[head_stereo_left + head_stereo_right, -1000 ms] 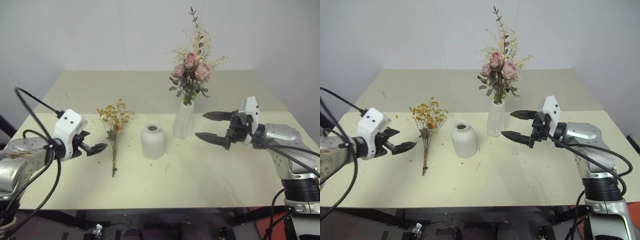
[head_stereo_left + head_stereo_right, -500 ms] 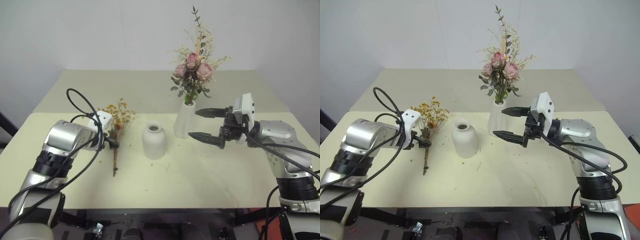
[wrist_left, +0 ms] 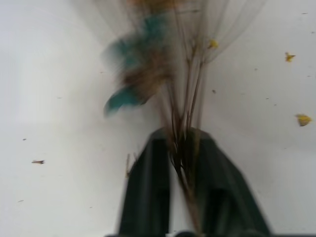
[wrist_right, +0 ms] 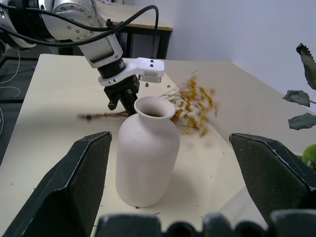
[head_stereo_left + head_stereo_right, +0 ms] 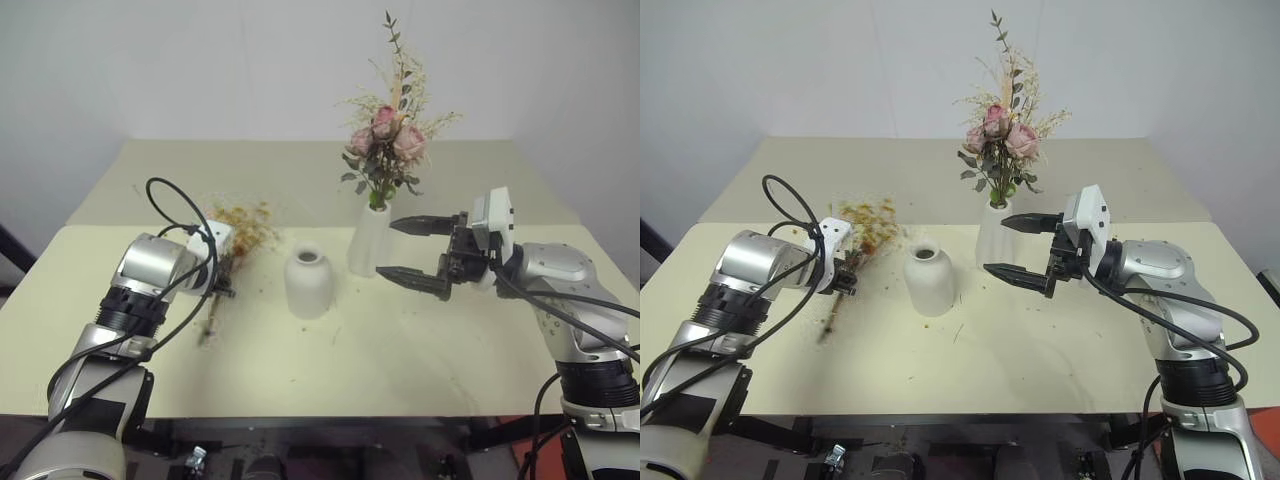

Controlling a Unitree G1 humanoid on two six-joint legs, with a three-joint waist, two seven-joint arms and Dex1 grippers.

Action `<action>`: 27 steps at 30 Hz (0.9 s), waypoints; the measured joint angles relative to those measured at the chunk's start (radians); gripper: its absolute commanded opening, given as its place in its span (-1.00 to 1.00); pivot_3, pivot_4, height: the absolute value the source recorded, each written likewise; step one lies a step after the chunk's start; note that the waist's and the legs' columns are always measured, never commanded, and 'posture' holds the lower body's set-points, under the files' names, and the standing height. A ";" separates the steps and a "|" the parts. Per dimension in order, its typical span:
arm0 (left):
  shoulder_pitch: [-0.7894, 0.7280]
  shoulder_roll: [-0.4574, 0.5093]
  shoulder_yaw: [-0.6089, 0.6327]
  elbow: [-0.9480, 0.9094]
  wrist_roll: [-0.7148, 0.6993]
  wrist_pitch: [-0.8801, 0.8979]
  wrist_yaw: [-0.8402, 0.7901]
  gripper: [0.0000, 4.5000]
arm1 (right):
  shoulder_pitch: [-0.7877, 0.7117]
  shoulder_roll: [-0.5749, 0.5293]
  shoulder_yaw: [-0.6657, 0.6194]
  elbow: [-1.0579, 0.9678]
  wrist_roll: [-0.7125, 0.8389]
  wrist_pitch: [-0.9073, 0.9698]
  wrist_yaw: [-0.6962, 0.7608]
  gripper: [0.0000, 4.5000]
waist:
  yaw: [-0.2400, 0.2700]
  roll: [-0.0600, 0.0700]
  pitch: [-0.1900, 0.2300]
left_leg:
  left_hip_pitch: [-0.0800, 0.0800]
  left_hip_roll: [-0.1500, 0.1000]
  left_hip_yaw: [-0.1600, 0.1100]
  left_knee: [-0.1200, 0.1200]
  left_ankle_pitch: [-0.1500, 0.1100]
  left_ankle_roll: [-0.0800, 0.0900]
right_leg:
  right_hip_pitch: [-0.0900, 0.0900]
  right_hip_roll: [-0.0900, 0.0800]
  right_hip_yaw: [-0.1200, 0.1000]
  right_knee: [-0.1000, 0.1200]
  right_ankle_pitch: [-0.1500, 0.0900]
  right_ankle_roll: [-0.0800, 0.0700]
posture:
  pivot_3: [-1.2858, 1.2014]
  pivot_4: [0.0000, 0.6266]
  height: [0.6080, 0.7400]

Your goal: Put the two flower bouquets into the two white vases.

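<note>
The left hand (image 3: 180,148), open a moment ago, has clamped together on the yellow dried bouquet's (image 5: 243,225) stems, low down at the tabletop (image 5: 420,350). The squat white vase (image 5: 307,282) stands empty just beside; roses (image 5: 385,135) fill the tall vase (image 5: 367,238). The right hand (image 5: 412,250) stays spread apart.

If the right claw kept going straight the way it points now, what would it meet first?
Most likely the short white vase, which stands centred between the open right claw fingers in its wrist view; depth is uncertain.
</note>
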 measured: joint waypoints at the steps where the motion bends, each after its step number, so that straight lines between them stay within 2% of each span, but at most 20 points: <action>1: 0.000 0.008 0.007 -0.008 0.003 -0.001 0.001 -0.99 | 0.000 0.000 0.000 0.000 0.001 0.000 0.000 1.00 | 0.000 0.000 0.000 | 0.000 0.000 0.000 0.000 0.000 0.000 | 0.000 0.000 0.000 0.000 0.000 0.000 | 0.03 -0.52 1.00; 6: -0.001 0.069 0.127 -0.089 0.007 -0.053 0.005 -0.99 | -0.001 0.000 0.000 0.004 0.002 0.000 -0.001 1.00 | 0.000 0.000 0.000 | 0.000 0.000 0.000 0.000 0.000 0.000 | 0.000 0.000 0.000 0.000 0.000 0.000 | 0.03 -0.52 1.00; 10: -0.003 0.093 0.293 -0.188 -0.047 -0.130 -0.035 -0.99 | -0.002 0.000 0.001 0.015 0.002 0.001 -0.002 1.00 | 0.002 0.000 0.000 | 0.000 0.000 0.000 0.000 0.000 0.000 | 0.000 -0.001 0.000 0.000 0.000 0.000 | 0.03 -0.52 1.00; 13: -0.046 0.043 0.461 -0.251 -0.130 -0.186 -0.050 -0.99 | -0.012 0.002 0.001 0.028 0.001 0.001 -0.006 1.00 | 0.007 0.000 0.000 | 0.000 0.000 0.000 0.001 0.000 0.000 | 0.000 -0.001 -0.001 0.000 0.001 -0.001 | 0.03 -0.52 1.00; 17: -0.094 -0.038 0.565 -0.327 -0.237 -0.245 -0.077 -0.99 | -0.029 0.018 0.003 0.034 0.002 0.001 -0.009 1.00 | 0.006 0.000 0.000 | 0.000 0.000 0.000 0.001 0.000 0.000 | 0.001 -0.001 0.000 0.000 0.002 -0.001 | 0.03 -0.52 1.00; 23: -0.080 -0.150 0.604 -0.376 -0.384 -0.455 -0.219 -0.99 | -0.034 0.021 0.004 0.042 0.002 0.001 -0.008 1.00 | 0.000 0.000 0.000 | 0.000 0.000 0.000 0.001 0.000 -0.001 | 0.001 -0.001 0.000 0.000 0.005 -0.006 | 0.03 -0.52 1.00; 27: -0.070 -0.189 0.600 -0.377 -0.466 -0.502 -0.278 -0.99 | -0.033 0.021 0.004 0.042 0.002 0.001 -0.008 1.00 | -0.001 0.000 0.000 | 0.000 0.000 0.000 0.001 0.000 -0.001 | 0.001 -0.001 0.000 0.000 0.004 -0.006 | 0.03 -0.52 1.00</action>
